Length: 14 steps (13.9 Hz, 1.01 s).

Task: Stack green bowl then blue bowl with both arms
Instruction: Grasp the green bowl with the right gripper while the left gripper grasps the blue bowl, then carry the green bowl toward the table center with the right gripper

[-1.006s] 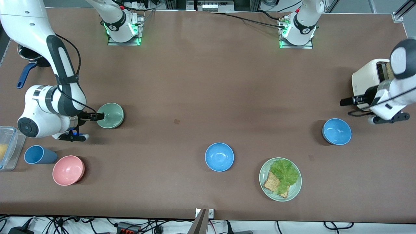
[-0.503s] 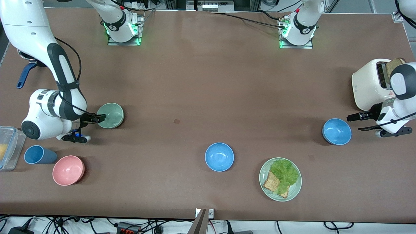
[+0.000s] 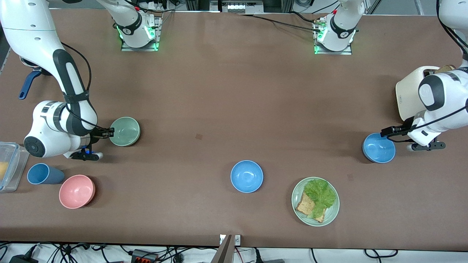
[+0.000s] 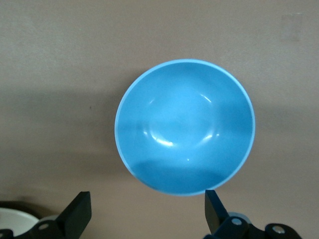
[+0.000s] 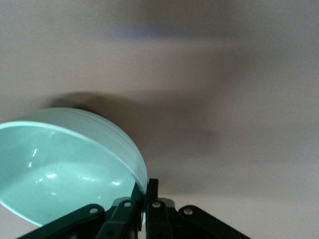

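Front view. Right gripper (image 3: 108,133): black two-finger pincer at the rim of the small round pale mint-green bowl (image 3: 125,131), which sits toward the right arm's end of the table (image 3: 226,102), a matte brown surface. Right arm bent low, forearm roughly level. Left gripper (image 3: 384,132): black pincer over the rim of a small glossy sky-blue bowl (image 3: 379,147) at the left arm's end; its wrist is bent in beside a cream toaster (image 3: 407,95). A second, identical blue bowl (image 3: 246,176) lies mid-table, nearer the camera. Beside it, a flat green plate (image 3: 332,213) carrying lettuce and bread. Near the green bowl, closer to the camera: a pink bowl (image 3: 76,191), a dark blue cup (image 3: 43,174) and a clear container (image 3: 9,166).

Left wrist view. Fingers (image 4: 77,214) spread wide, apart from the blue bowl (image 4: 185,127); the bowl's smooth interior shows highlights. The front view does not reveal this gap.

Right wrist view. Fingers (image 5: 152,191) pressed together on the green bowl's (image 5: 65,164) thin rim, one inside and one outside; the bowl appears tilted.
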### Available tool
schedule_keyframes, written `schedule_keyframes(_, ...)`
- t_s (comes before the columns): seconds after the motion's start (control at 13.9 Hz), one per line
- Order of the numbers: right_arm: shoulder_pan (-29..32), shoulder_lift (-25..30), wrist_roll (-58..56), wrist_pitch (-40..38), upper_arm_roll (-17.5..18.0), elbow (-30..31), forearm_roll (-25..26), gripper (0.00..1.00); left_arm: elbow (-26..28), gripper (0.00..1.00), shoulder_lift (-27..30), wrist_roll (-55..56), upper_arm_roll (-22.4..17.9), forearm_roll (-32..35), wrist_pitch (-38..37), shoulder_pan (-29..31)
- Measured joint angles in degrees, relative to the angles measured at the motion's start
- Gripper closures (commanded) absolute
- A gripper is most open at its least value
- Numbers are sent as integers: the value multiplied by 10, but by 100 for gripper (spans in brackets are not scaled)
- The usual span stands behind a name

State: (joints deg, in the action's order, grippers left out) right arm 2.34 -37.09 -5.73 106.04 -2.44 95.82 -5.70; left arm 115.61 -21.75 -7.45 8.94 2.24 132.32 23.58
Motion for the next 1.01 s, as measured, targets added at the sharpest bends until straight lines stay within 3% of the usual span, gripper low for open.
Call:
schedule_keyframes(0.14,0,7,-12,-25,22,-18,-1,100,0,0,-12,-3,0,0,16,0)
schedule_keyframes(0.36,-10,42,32,-111,105,-96,-6,100,0,1,-31,-17,0,0,39,0)
schedule_keyframes(0.57,-68,53,162,-126,179,-136,-9,100,-6,18,-40,-53,0,0,50,2)
schedule_keyframes(0.72,-138,35,235,-85,192,-137,-30,100,-12,35,-47,-64,0,0,51,5)
schedule_keyframes(0.86,-196,10,278,-23,193,-138,-74,100,-17,35,-54,-81,0,0,52,7)
schedule_keyframes(1.01,-236,-14,319,30,194,-140,-92,100,-19,47,-58,-92,0,0,59,9)
